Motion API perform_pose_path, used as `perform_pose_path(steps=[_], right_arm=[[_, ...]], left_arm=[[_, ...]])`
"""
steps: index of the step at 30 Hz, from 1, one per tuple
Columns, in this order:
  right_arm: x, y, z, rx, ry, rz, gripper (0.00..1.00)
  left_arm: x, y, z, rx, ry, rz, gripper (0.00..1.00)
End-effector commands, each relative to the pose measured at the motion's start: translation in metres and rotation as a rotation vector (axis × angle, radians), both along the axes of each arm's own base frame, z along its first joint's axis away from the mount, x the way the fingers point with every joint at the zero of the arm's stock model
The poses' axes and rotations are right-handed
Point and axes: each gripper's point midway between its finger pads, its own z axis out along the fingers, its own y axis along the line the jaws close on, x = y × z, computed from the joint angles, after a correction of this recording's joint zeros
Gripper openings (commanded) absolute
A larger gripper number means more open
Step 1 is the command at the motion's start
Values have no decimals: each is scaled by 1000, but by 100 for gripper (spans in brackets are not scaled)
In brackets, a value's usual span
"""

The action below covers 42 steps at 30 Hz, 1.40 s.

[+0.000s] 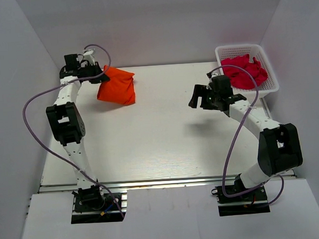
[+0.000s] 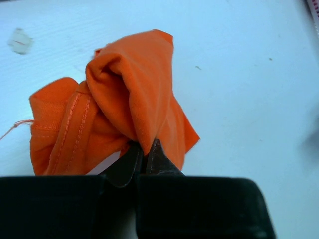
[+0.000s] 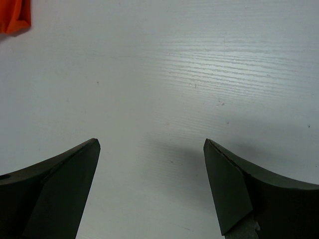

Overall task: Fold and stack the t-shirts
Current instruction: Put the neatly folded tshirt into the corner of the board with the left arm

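Jaws of left gripper (image 2: 144, 150) pinch orange t-shirt (image 2: 130, 89); right gripper (image 3: 151, 144) jaws spread wide.

White links (image 1: 79, 154), black joints (image 1: 66, 122), purple cables (image 1: 25, 113); right pincer (image 3: 151, 143) black.

Bunched orange t-shirt (image 1: 116, 87), heaped crimson t-shirts (image 1: 244, 71)

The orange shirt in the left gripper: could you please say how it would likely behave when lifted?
Probably floppy: the orange shirt bunches in soft folds at the shut left gripper. Likely light: the fabric looks thin. It should drape and sag, not roll.
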Motion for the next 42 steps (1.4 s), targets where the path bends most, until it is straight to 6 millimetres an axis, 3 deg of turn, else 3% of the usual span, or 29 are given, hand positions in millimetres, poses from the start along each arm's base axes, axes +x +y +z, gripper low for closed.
perform_pose_path(steps=[1, 2, 3, 5, 17, 23, 28, 30, 33, 39, 40, 42], right_arm=[[21, 6, 28, 33, -84, 4, 90], [21, 6, 27, 32, -79, 4, 90], [22, 7, 27, 30, -81, 10, 90], [24, 8, 30, 34, -83, 7, 90], [31, 10, 33, 46, -81, -7, 90], [33, 14, 33, 63, -70, -15, 90], [36, 14, 34, 65, -70, -22, 90], [37, 15, 34, 69, -67, -22, 90], [37, 17, 31, 73, -55, -17, 90], [30, 15, 27, 77, -43, -29, 90], [28, 14, 27, 77, -42, -29, 90], [25, 11, 29, 71, -50, -39, 90]], left_arm=[[11, 30, 19, 4, -81, -53, 0], [17, 35, 33, 2, -126, -78, 0], [19, 42, 17, 4, -107, -92, 0], [27, 65, 26, 27, -154, -81, 0], [42, 179, 0, 50, -171, 104, 0], [53, 203, -3, 130, -196, 186, 0], [59, 238, -19, 261, -155, 342, 0], [63, 249, -14, 302, -176, 387, 0], [68, 254, -17, 322, -200, 407, 0], [81, 260, -4, 349, -297, 408, 0], [81, 261, -5, 347, -290, 423, 7], [82, 275, -10, 362, -259, 504, 43]])
